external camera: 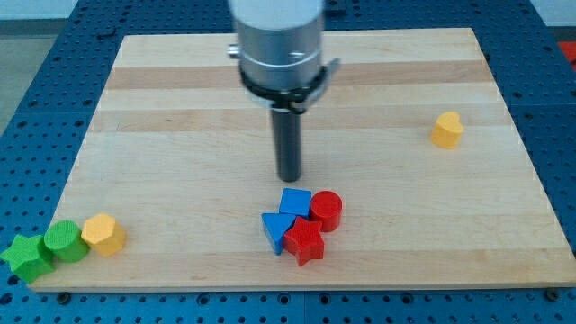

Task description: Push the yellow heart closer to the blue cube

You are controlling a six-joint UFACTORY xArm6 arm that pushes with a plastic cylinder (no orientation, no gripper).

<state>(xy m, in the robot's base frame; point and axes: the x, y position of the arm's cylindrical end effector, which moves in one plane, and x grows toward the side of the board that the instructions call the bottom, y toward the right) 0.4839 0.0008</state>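
The yellow heart lies near the view's right edge of the wooden board. The blue cube sits low in the middle, in a tight cluster with a blue triangle, a red cylinder and a red star. My tip is just above the blue cube in the view, a small gap away from it, and far to the left of the yellow heart.
A yellow hexagon, a green cylinder and a green star sit in a row at the board's bottom left corner. The wooden board rests on a blue perforated table.
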